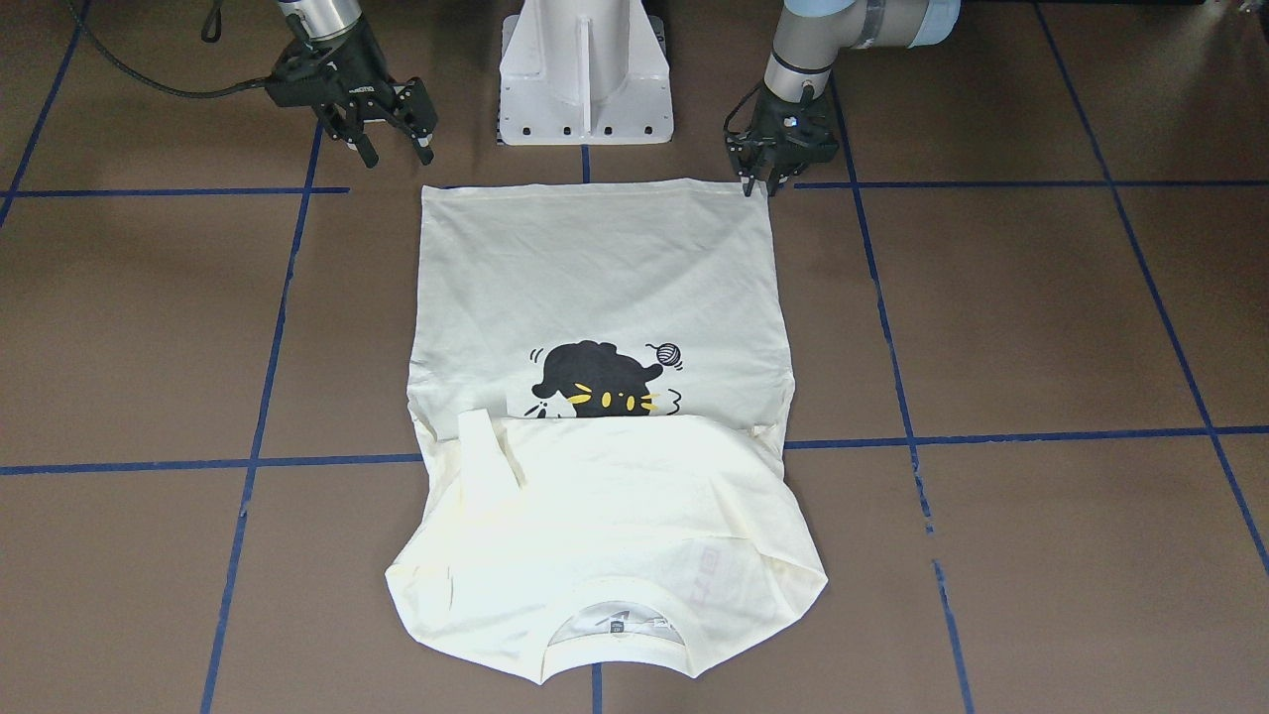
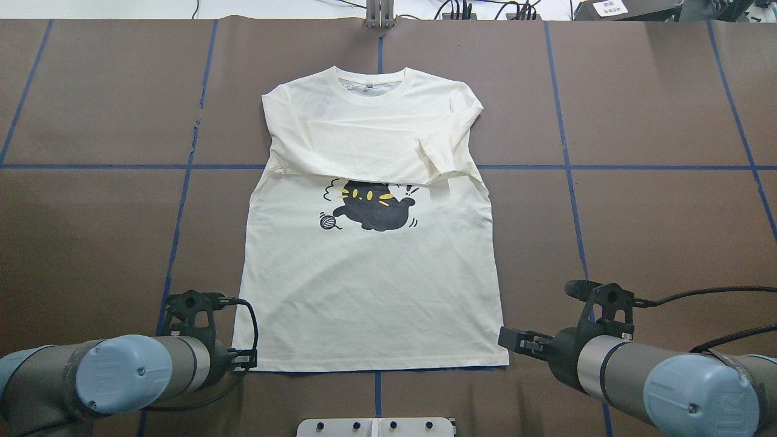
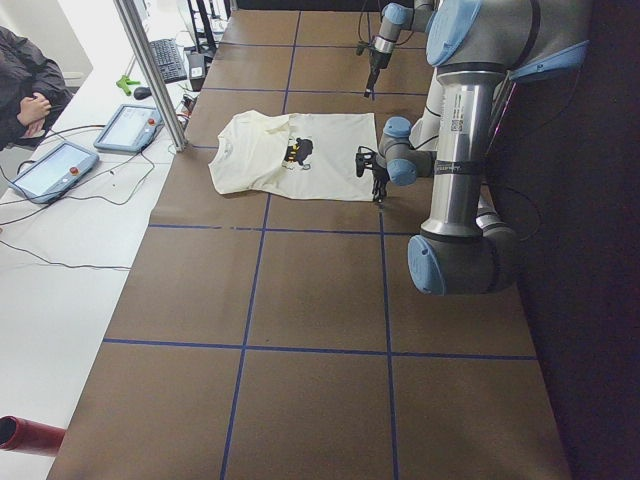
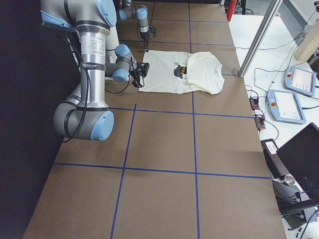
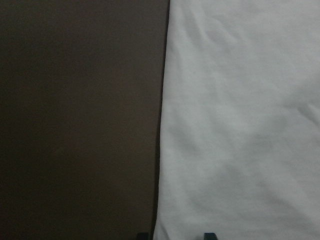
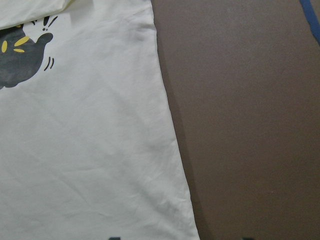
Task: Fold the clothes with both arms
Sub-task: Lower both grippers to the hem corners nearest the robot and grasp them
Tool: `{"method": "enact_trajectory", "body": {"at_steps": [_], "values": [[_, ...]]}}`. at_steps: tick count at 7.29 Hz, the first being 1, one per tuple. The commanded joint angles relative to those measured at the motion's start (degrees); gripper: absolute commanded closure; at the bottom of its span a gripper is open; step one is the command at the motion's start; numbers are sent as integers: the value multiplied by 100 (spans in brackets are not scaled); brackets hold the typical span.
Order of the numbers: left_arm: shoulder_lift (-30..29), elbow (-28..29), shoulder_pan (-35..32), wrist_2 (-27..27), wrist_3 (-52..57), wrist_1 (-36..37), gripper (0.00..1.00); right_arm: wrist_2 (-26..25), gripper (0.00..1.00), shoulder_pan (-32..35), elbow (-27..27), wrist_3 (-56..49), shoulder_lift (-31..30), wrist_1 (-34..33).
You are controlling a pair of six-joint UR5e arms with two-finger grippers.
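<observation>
Shirt [image 2: 370, 285] is lying flat mid-table [image 2: 637, 212], sleeves folded in, hem facing the robot's edge. Left gripper [image 1: 763, 186] is sitting half-open astride one hem corner, not pinching yet I reckon. Right gripper [image 1: 400, 159] is hovering wide open and empty beside the other, probably lining up to lift both corners together.

The table [image 1: 991, 297] is seen steeply from across, facing the base [image 1: 585, 69], and from behind, over both arms [image 2: 139, 370]. From each end it is seen lengthwise, from afar. The shirt [image 1: 595, 268] is shared by all views: its edge is shown by the wrist cameras close below the left gripper [image 1: 763, 186], farther below the right gripper [image 1: 397, 151].
</observation>
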Motion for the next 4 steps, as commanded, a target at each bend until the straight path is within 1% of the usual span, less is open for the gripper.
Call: {"method": "enact_trajectory", "body": {"at_steps": [1,2,3,4], "values": [[-4,35,24,-3,12,5,63,0,15,4,5,0,-4,0],[-4,53,24,-12,21,5,63,-9,15,4,-4,0,-4,0],[-13,45,24,-12,21,5,68,0,15,4,-4,0,-4,0],[-13,36,32,-21,12,5,81,-9,15,4,-13,0,-4,0]]}}
